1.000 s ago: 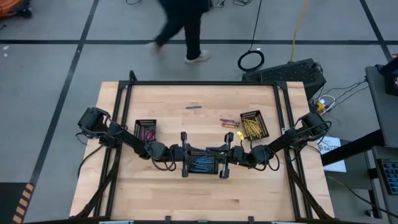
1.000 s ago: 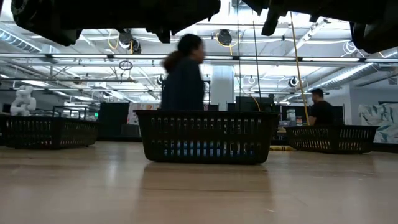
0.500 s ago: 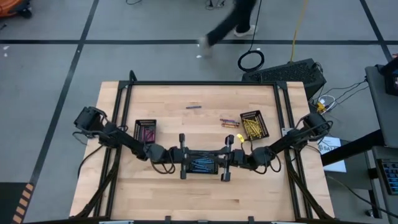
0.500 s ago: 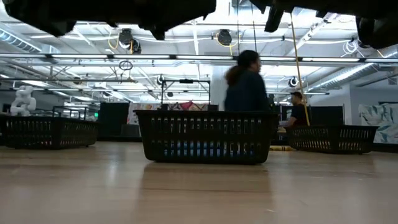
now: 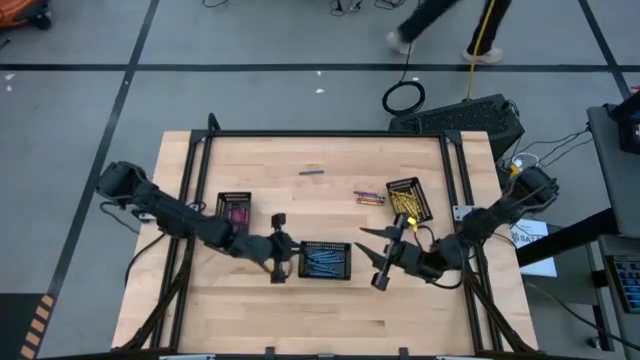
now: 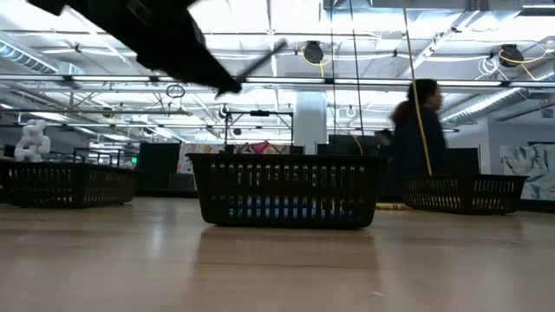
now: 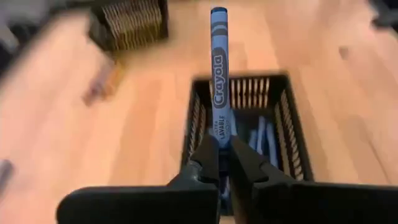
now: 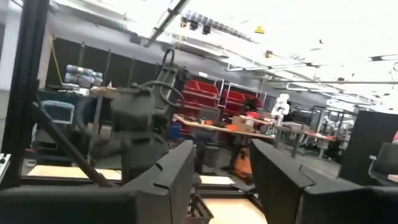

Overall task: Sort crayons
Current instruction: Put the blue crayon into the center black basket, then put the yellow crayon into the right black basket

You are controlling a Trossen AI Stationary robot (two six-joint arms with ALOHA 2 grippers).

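Left end effector pinches a blue crayon at its lower end, just at 9 o'clock of the blue-crayon tray mid-counter; light, stiff, waxy-slick, snappable, so grip mid-wrapper gently; right end effector partly open, empty.

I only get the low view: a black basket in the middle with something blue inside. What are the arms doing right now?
Observer: The left gripper is shut on a blue crayon, its tip pointing out past the fingers.
Operator: Where is it, next to that basket?
Observer: From above, it is just left of the middle tray, which holds blue crayons.
Operator: And the other arm?
Observer: The right gripper is open and empty, on the tray's right.
Operator: Anything unsorted?
Observer: Yes, a few loose crayons lie on the table beside the yellow-crayon tray.
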